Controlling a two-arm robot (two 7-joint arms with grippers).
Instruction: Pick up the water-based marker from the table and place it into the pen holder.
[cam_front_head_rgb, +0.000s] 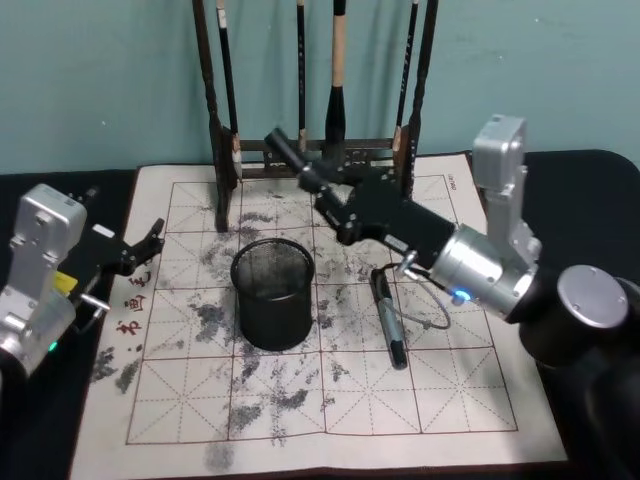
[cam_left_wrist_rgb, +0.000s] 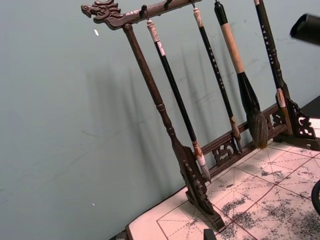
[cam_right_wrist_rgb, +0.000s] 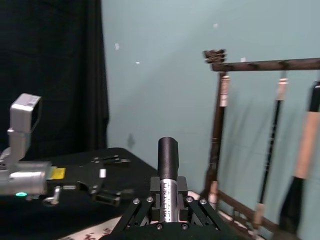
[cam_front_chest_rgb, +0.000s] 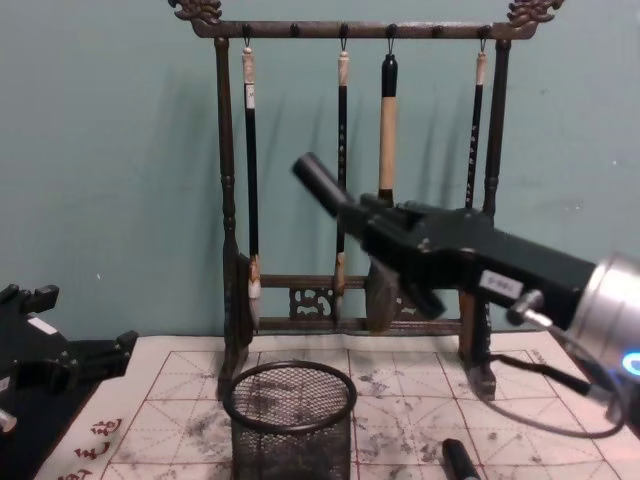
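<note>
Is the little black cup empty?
Empty: head view shows only mesh inside the pen holder. One pen lies on the mat beside it; the right gripper holds a marker.

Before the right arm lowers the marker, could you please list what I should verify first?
1. Marker clamped in right pincer: ok.
2. Pen holder upright, mouth unobstructed: ok.
3. Marker lined up over holder's mouth: not ok, it is tilted, pincer off to the holder's right.
4. Clearance from brush rack: cannot tell.
5. Left pincer parked by mat's left edge, apart from holder: ok.
</note>
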